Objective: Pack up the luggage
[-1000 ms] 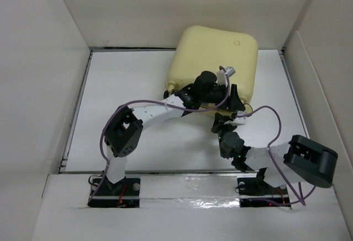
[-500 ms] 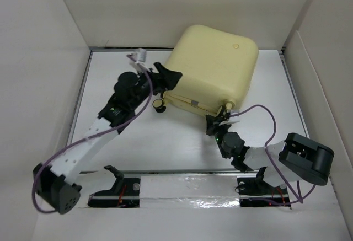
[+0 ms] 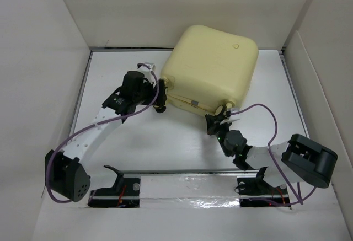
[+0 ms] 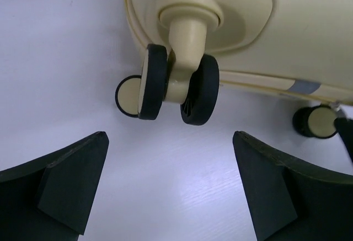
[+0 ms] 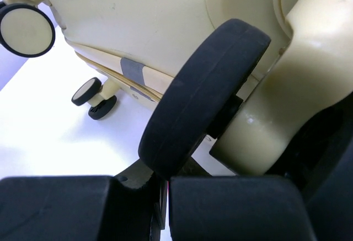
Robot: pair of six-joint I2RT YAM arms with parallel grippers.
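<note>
The luggage (image 3: 212, 64) is a pale yellow hard-shell suitcase lying shut at the back of the table, emblem (image 3: 235, 46) on top. My left gripper (image 3: 157, 98) is open at its left front corner. In the left wrist view the fingers (image 4: 71, 180) stand wide apart on either side of the black twin wheel (image 4: 177, 84), just short of it. My right gripper (image 3: 215, 121) is at the right front wheel (image 3: 223, 109). In the right wrist view its jaws (image 5: 165, 202) are shut together, with that black wheel (image 5: 201, 95) right against them.
Tall white walls (image 3: 44, 59) box in the white table (image 3: 165, 142) on the left, back and right. The suitcase's other wheels (image 5: 94, 97) stick out along its front edge. Purple cables (image 3: 265, 114) loop off both arms.
My left arm has swung from the suitcase's right front corner out to the left, and its open gripper has come down to the left front wheel. My right gripper has edged up to the right wheel.
</note>
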